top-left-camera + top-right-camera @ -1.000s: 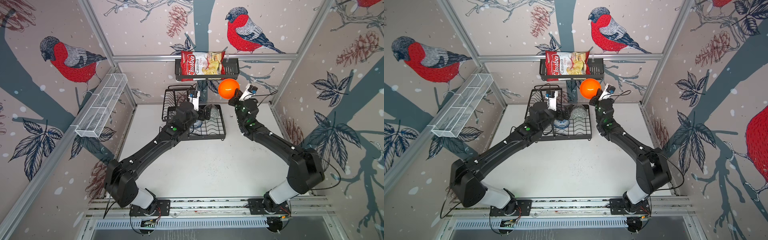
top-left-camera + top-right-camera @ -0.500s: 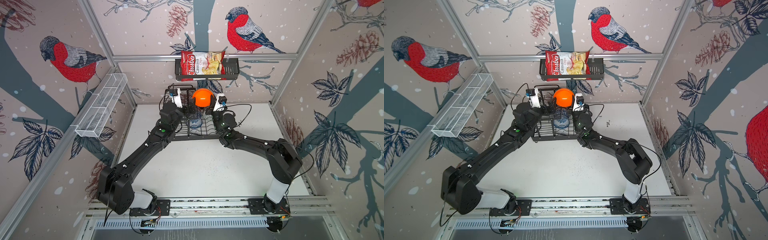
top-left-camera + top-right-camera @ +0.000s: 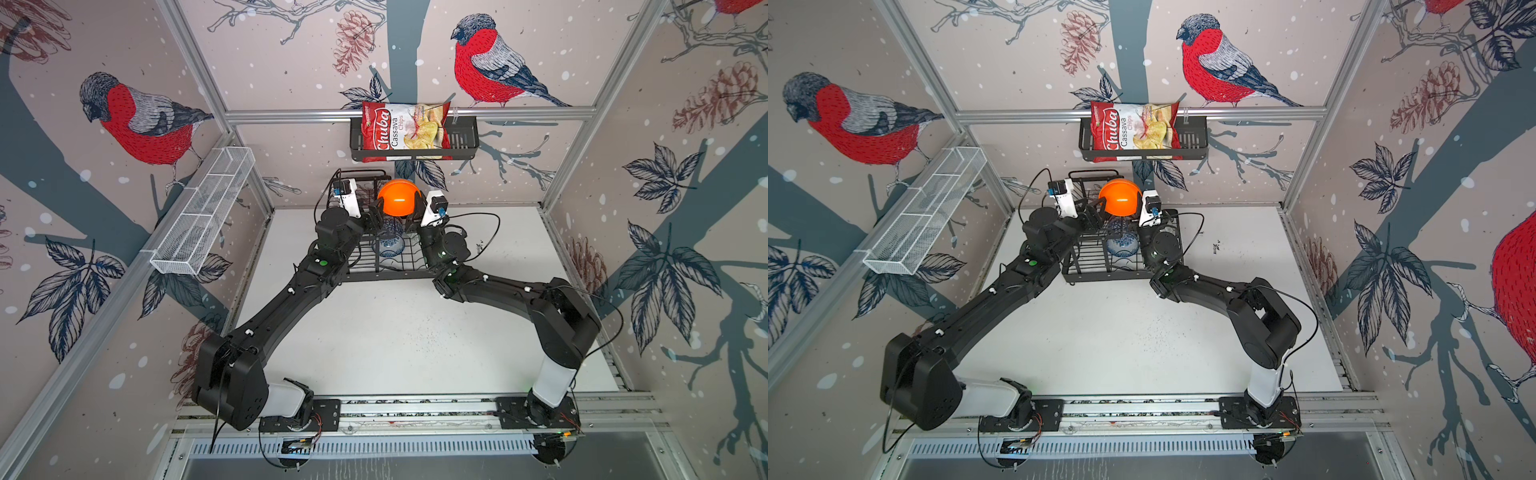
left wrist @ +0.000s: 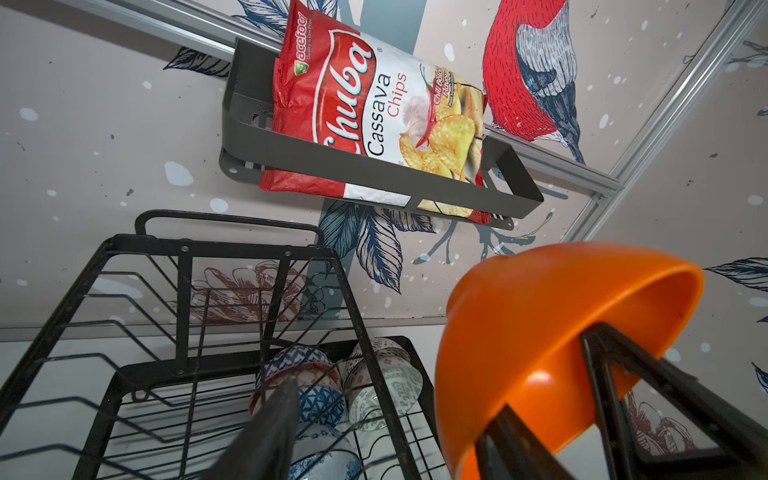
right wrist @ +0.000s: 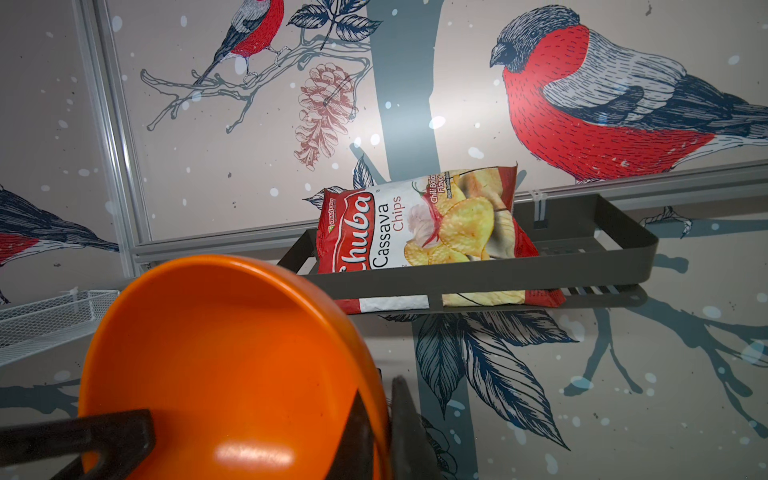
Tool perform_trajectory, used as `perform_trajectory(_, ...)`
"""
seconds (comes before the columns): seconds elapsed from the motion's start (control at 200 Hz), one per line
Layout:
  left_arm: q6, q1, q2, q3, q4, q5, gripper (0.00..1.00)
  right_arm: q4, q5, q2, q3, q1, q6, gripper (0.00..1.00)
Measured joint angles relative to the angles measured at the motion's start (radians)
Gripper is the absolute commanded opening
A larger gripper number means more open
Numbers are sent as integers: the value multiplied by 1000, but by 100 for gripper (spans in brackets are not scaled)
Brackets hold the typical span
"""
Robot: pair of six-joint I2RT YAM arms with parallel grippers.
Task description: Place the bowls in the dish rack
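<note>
- Now I am watching the orange bowl [image 3: 399, 198] hanging dome-up above the back of the dish rack [image 3: 386, 274], flanked by both grippers; a second ago it was hanging out to the right of the rack, close to the back wall
- I am seeing the right gripper [image 5: 380, 399] pinching the bowl's rim tightly, one finger inside and one outside, the same hold as a second ago
- I am seeing the left gripper [image 4: 395, 397] standing partly apart and clamping nothing; one of its fingers [image 4: 494, 436] is inside the bowl's mouth, though I cannot tell whether it is touching, and the other is hanging free over the rack
- That left gripper was hanging high over the rack a second ago; now it is sitting at the bowl's left side, facing the right gripper across it
- The patterned bowls [image 4: 320, 405] are standing on edge on the rack's lower floor beneath the orange one, and I am noticing no shift in them
- The chips bag [image 3: 405, 131] is sitting in the wall basket [image 3: 461, 141] as before, and the white mesh tray [image 3: 203, 212] is hanging unmoved on the left wall
</note>
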Motion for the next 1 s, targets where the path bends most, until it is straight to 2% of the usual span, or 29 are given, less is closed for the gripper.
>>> perform_trajectory(0.06, -1, 0, 0, -2, 12, 8, 53, 7, -1, 0, 0, 3, 18, 0)
perform_trajectory(0.235, -9, 2, -1, -12, 35, 26, 53, 15, -10, 10, 0, 12, 29, 0)
perform_trajectory(0.315, -18, 2, -1, -15, 37, 34, 48, 21, -19, 17, 0, 13, 44, 0)
perform_trajectory(0.47, -24, 2, 1, -24, 45, 51, 24, 30, -31, 20, 0, 14, 71, 0)
perform_trajectory(0.59, -26, 2, 2, -24, 48, 74, 17, 34, -48, 26, 0, 14, 81, 0)
perform_trajectory(0.685, -16, 2, -3, -32, 50, 51, 13, 42, -57, 39, 9, 23, 79, 0)
perform_trajectory(0.805, -9, 4, -13, -48, 50, 3, 0, 42, -68, 50, 22, 32, 61, 0)
perform_trajectory(0.886, -15, 4, -16, -50, 50, -49, 0, 39, -90, 56, 30, 38, 48, 3)
perform_trajectory(1.001, -12, 4, -36, -71, 66, -55, 0, 20, -109, 62, 54, 34, 50, 6)
